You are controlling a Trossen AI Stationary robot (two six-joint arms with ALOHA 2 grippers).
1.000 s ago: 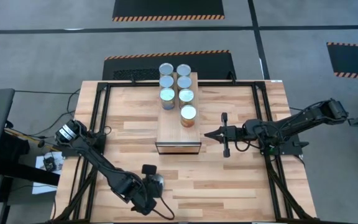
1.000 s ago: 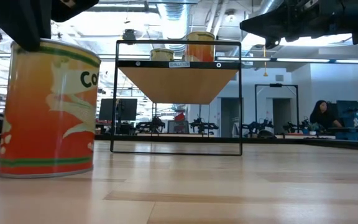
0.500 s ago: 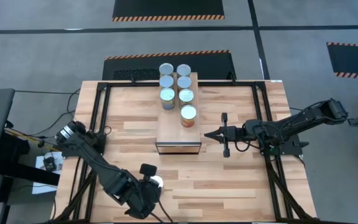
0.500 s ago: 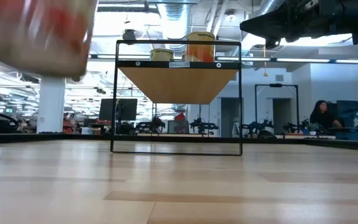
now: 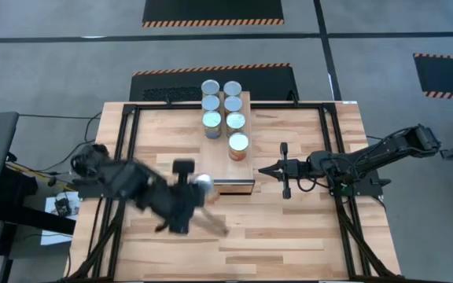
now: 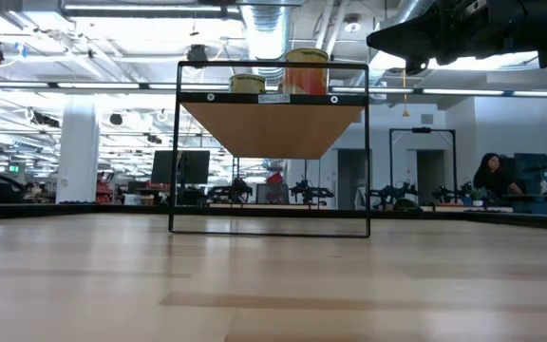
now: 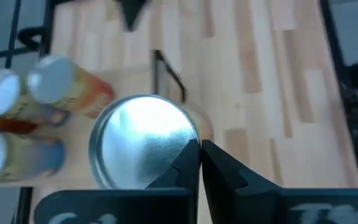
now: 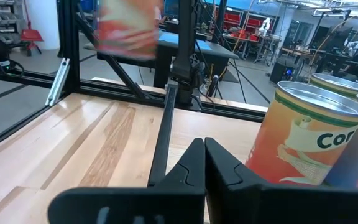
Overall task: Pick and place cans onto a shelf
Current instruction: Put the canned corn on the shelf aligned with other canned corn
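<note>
My left gripper (image 5: 193, 181) carries an orange can (image 5: 203, 182), its silvery top (image 7: 143, 140) up, in the air just off the near end of the light-wood shelf (image 5: 238, 171). Several cans (image 5: 225, 106) stand on the shelf's top, the nearest one orange (image 5: 238, 145). My right gripper (image 5: 260, 170) is shut and empty, hovering right of the shelf's near end. In the right wrist view the carried can (image 8: 126, 25) shows blurred beyond the fingers. The low view shows the shelf (image 6: 272, 128) but not the carried can. My left gripper has the can at the edge of its top (image 7: 180, 154), on one side, where a finger (image 7: 188, 165) overlaps the rim. The two fingers stand close together; they pinch the can's rim. The can is lifted clear of the table, roughly upright.
A black frame (image 5: 128, 157) runs around the wooden tabletop. The near half of the tabletop (image 5: 274, 228) is bare wood. An orange can on the shelf (image 8: 309, 137) stands close beside my right gripper. A person (image 6: 490, 176) sits in the room behind.
My left gripper has lifted the orange can off the table near its near edge. It has swung the can up and toward the far edge, to the shelf's near end. The can has left the low view.
</note>
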